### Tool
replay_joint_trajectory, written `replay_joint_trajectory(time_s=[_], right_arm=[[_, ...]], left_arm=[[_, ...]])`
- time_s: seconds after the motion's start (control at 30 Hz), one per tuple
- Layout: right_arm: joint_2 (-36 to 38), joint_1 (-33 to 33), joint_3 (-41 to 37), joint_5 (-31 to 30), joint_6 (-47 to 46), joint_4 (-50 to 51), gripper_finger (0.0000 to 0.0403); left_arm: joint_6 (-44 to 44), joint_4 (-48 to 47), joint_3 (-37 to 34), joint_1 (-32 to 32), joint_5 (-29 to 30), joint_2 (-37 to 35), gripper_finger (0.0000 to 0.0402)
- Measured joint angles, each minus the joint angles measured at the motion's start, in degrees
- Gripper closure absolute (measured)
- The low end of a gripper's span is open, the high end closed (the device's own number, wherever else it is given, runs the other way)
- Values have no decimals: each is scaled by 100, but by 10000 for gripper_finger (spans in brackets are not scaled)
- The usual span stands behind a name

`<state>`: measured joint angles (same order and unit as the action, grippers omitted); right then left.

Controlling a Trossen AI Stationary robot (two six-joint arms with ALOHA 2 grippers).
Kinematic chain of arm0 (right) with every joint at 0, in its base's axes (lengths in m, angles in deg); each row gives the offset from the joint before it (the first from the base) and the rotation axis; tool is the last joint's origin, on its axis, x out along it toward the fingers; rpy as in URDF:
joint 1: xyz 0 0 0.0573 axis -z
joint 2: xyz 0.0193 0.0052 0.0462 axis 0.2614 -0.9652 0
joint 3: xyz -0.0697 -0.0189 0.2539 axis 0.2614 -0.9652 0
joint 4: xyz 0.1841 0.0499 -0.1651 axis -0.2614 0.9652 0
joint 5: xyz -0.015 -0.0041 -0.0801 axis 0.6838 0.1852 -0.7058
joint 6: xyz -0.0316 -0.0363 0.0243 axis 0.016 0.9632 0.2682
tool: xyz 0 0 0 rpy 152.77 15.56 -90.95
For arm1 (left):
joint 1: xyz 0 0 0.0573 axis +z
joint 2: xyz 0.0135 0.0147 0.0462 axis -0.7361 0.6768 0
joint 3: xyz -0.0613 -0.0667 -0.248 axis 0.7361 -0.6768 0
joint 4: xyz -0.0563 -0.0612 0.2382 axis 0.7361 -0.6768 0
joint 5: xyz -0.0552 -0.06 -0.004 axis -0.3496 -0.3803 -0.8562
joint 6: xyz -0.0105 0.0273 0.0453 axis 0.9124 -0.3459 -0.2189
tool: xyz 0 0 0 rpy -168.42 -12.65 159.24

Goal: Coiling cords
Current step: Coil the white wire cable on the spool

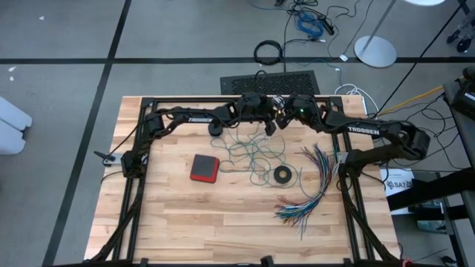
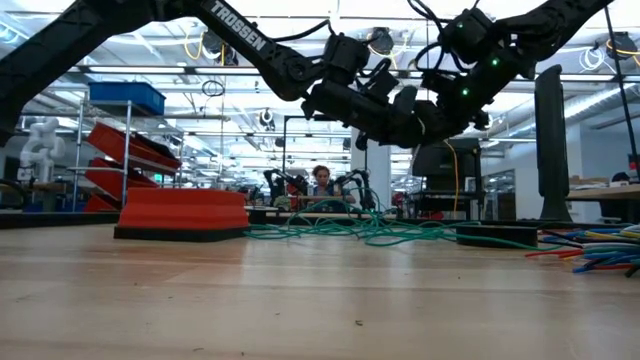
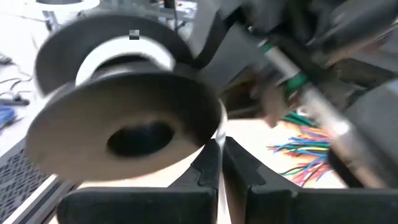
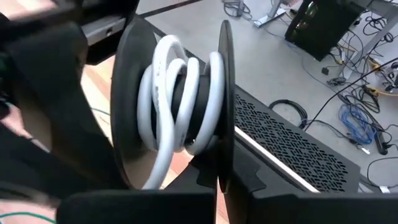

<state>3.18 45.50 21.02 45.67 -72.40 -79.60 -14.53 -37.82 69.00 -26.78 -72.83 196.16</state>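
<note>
Two cords: a teal cord [image 1: 252, 152] sprawls in loose tangled loops mid-bench [image 1: 185, 215]; a white cord [image 4: 180, 106] is wound in several turns on one black spool [image 3: 124, 118], raised at the bench's far edge. Left gripper [image 1: 272, 124] and right gripper [image 1: 284, 113] meet there, left jaws pinching the white cord, right jaws shut on a spool flange. One red pad [image 1: 204, 168], one black ring [image 1: 282, 175], one wire bundle [image 1: 315, 189].

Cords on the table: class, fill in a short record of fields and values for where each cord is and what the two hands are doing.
white cord: wound around a black spool
spool grip: right hand shut on its rim, raised at the table's far edge
left hand: shut on the white cord by the spool
teal-green cord: loose tangle on the table
also present: red pad, black ring, multicoloured wires
</note>
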Motion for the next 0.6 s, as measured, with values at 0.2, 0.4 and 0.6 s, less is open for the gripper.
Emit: replay_joint_trajectory(time_s=[0.2,0.4,0.6], right_arm=[[148,13,0,228,-4,-188,403],[154,44,0,543,-136,-241,403],[154,44,0,586,-155,-286,403]], left_arm=[[-27,-142,-2,55,63,-73,393],[22,-50,-4,155,-601,-75,380],[162,-65,-4,283,-1103,-75,338]])
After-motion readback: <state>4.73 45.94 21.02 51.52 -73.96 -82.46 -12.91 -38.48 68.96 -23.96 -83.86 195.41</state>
